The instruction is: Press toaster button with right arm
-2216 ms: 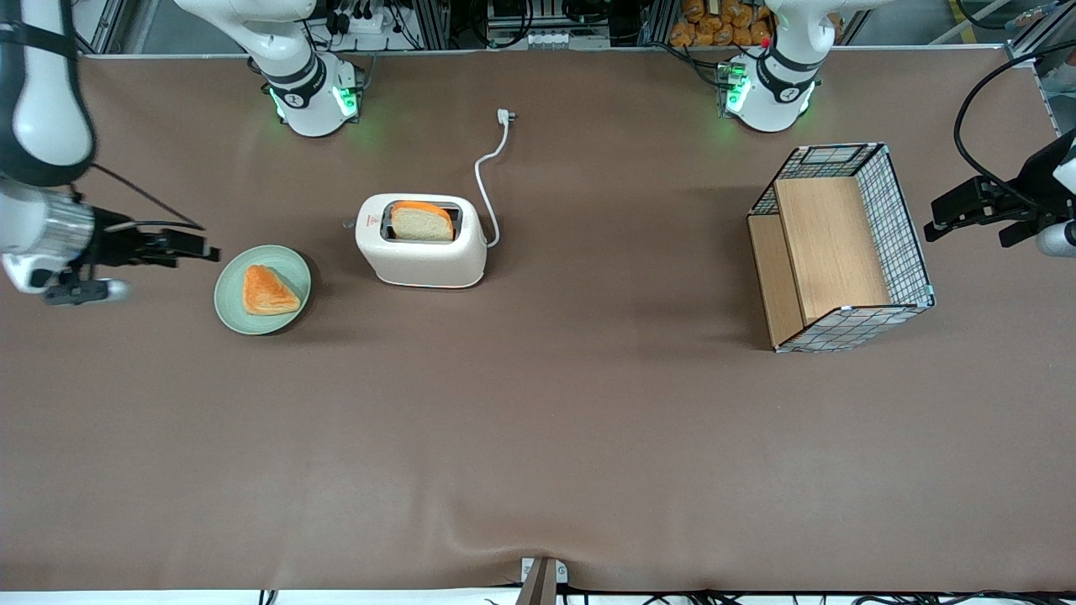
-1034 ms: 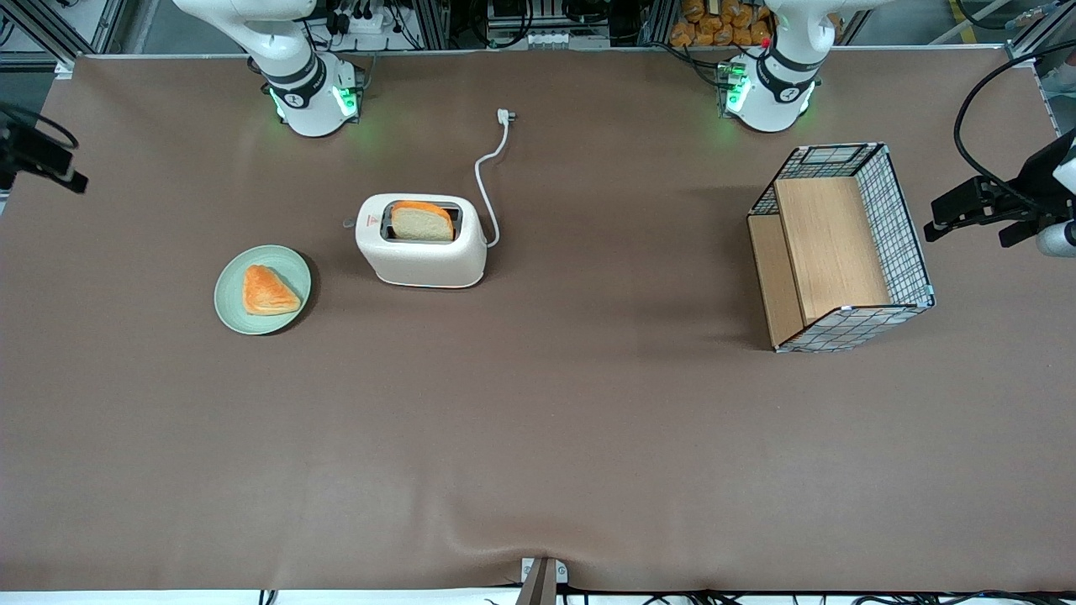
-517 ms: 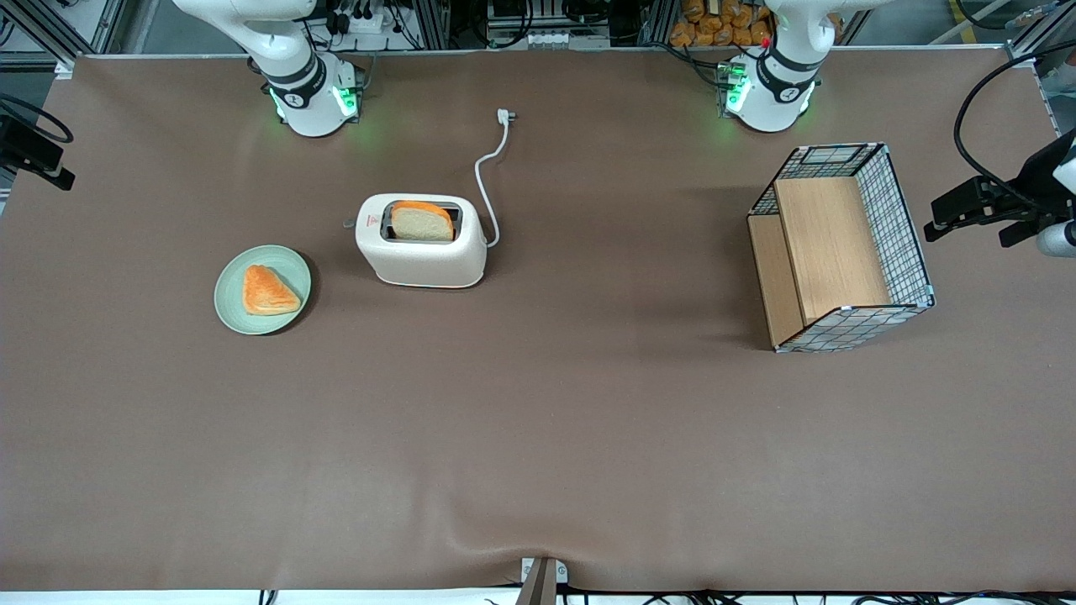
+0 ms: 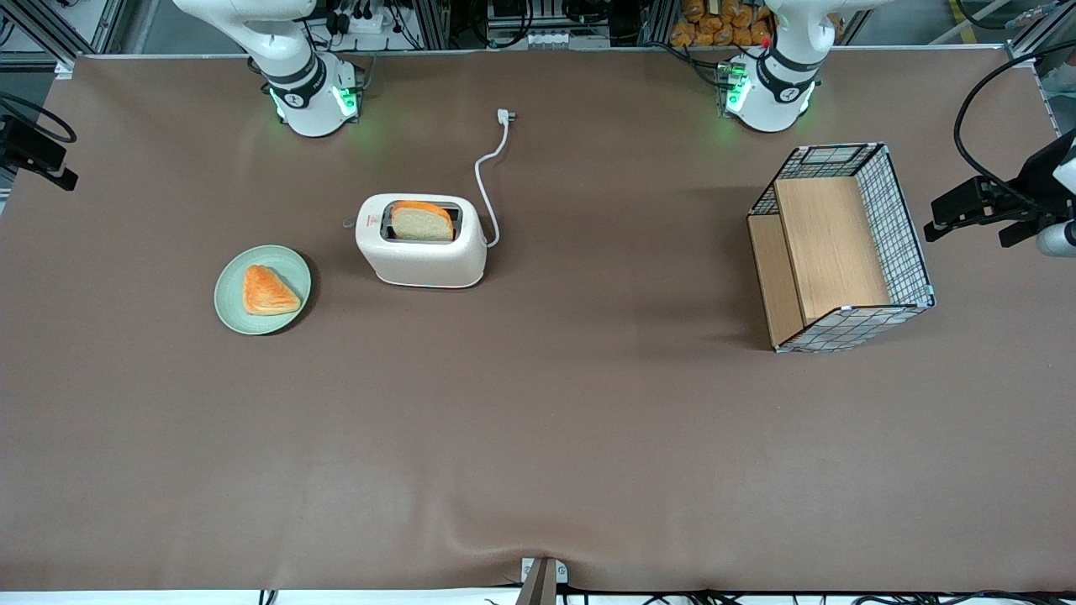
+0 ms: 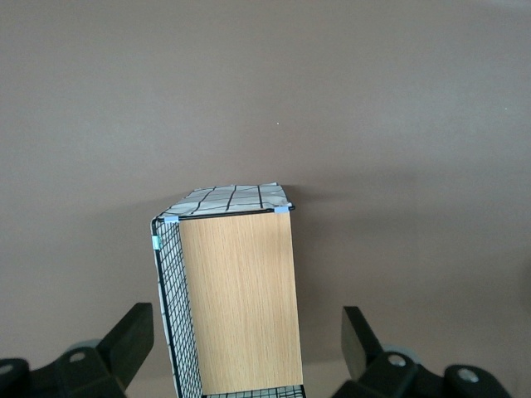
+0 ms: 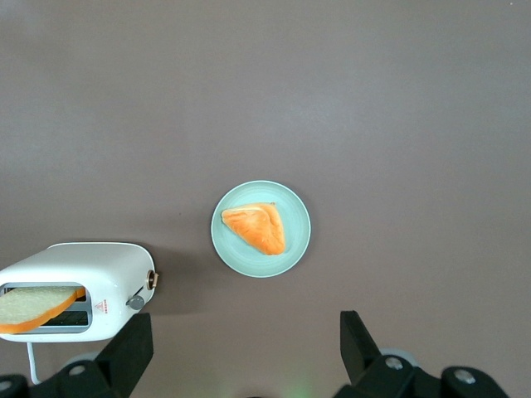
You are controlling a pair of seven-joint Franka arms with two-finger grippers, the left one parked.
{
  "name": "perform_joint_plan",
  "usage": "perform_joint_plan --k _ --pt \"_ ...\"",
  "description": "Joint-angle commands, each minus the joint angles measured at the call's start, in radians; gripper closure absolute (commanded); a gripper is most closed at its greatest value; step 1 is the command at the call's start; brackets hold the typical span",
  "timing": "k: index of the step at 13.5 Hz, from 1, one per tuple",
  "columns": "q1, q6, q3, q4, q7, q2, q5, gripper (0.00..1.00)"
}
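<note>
Toaster [image 4: 421, 241] button [image 6: 135, 303] untouched; your hand [image 6: 246, 356] hangs high over the worktop [image 4: 538, 420], fingers spread, empty. Next: descend to that knob and press down.

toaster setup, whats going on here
Nothing is being handled at this moment. The right arm's gripper hangs open high over the table's working-arm end, well clear of the toaster. A bread slice sticks up out of the slot, and the button on the narrow end is untouched. A green plate with a pastry sits beside the toaster. The cord lies unplugged.
</note>
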Motion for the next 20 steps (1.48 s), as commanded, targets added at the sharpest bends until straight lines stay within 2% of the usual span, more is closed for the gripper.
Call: perform_joint_plan --k 1,20 --pt "-0.001 -0.003 -0.002 0.005 -0.010 0.001 0.049 0.00" --pt "0.004 -0.003 -0.002 0.009 -0.010 0.020 0.033 0.00"
